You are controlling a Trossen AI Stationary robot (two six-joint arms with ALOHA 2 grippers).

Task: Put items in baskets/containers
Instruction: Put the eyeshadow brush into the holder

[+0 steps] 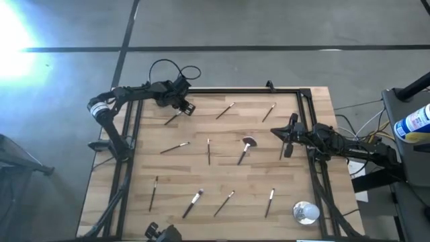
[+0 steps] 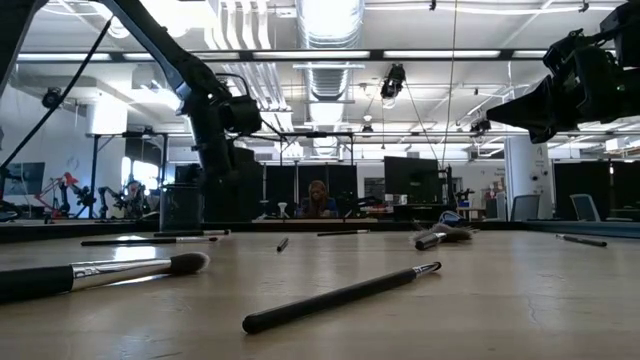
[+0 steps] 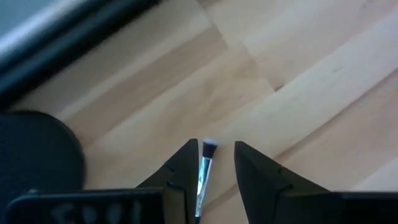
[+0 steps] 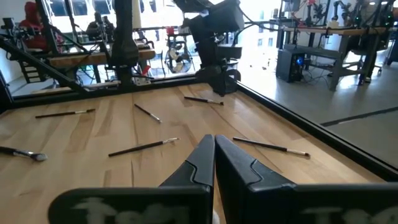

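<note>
Straddling a makeup brush [image 3: 206, 163], the left tool [image 3: 211, 163] stands parted.

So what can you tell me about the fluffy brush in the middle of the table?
The fluffy brush lies flat on the wooden table, near its middle. It has a thin dark handle and a wide, fan-shaped head with pale bristles that look dark at the base. The head points toward the far edge, the handle toward the near one. Nothing touches it; neither gripper is on it.
</note>
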